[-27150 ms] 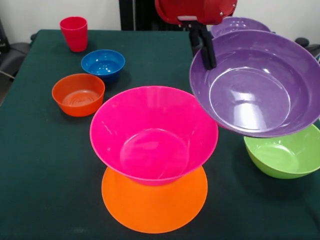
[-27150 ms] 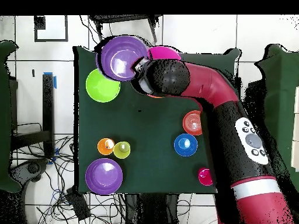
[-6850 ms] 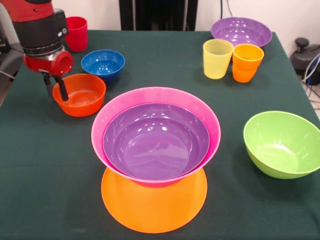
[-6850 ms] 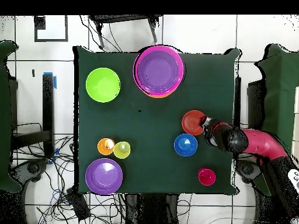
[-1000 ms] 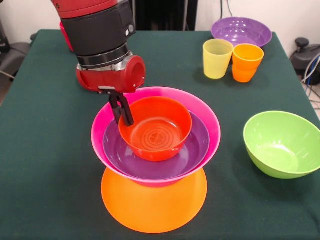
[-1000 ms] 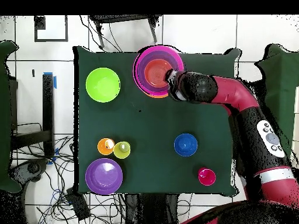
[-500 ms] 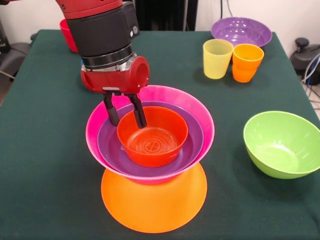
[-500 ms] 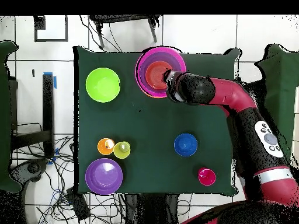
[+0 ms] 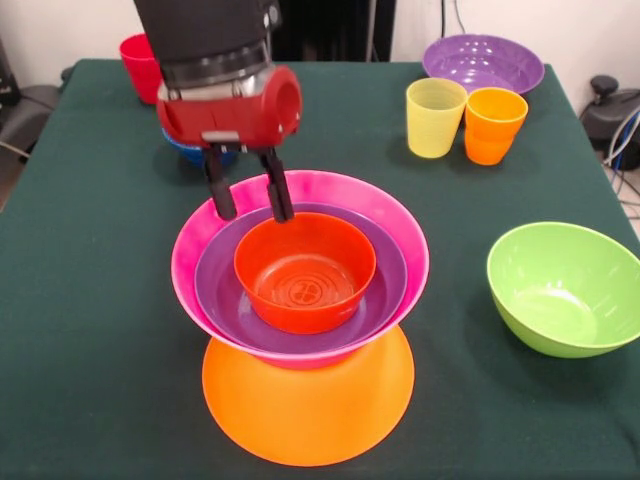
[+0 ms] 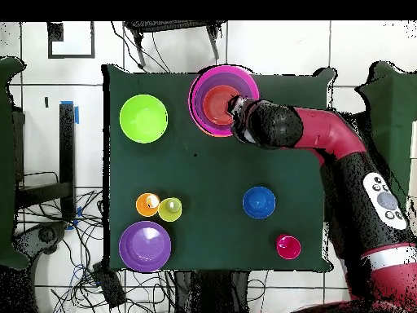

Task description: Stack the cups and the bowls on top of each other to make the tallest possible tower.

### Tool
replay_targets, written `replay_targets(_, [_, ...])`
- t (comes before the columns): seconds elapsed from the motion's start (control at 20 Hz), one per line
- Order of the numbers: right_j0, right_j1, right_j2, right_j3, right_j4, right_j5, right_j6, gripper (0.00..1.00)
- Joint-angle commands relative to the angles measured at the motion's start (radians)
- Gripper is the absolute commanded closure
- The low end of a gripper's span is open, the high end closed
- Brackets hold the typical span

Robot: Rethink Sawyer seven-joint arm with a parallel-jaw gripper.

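Front view, centre of the frame: the tower (image 9: 305, 330) stands on a large upturned orange bowl (image 9: 308, 405). A hot pink bowl (image 9: 300, 215) sits upright on it, a purple bowl (image 9: 385, 290) nests inside that, and a small red-orange bowl (image 9: 305, 272) rests in the purple one. The pink and purple bowls tilt slightly toward the left of the frame.

The gripper (image 9: 248, 195) hangs just above the far-left rim of the red-orange bowl. Its two black fingers (image 9: 276, 190) are spread apart and hold nothing; the tips sit over the pink and purple rims, clear of the red-orange bowl.

Right of the frame: a lime green bowl (image 9: 568, 288) stands alone, upright. Upper right: a pale yellow cup (image 9: 435, 118) and an orange cup (image 9: 494, 125) stand just beside each other, and a second purple bowl (image 9: 483, 62) lies behind them. Upper left: a red cup (image 9: 138, 65) is partly hidden by the arm (image 9: 215, 40). A blue bowl (image 9: 190, 152) peeks out beneath the gripper housing.

Overhead view: the blue bowl lies lower right of centre on the green table (image 10: 212, 171), with the red cup beyond it toward the lower right corner.
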Motion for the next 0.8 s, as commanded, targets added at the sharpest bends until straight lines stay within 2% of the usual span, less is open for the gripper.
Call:
replay_targets(0.05, [0.033,-0.112,-0.047,0.075,0.053,0.112,0.027,0.00])
replay_targets(0.3, [0.064,-0.165,-0.069,0.086,0.082,0.133,0.048,0.00])
replay_targets(0.55, [0.161,-0.248,-0.149,0.156,0.088,0.097,0.175,0.00])
replay_targets(0.8, [0.270,-0.267,-0.234,0.179,0.124,0.069,0.295,0.00])
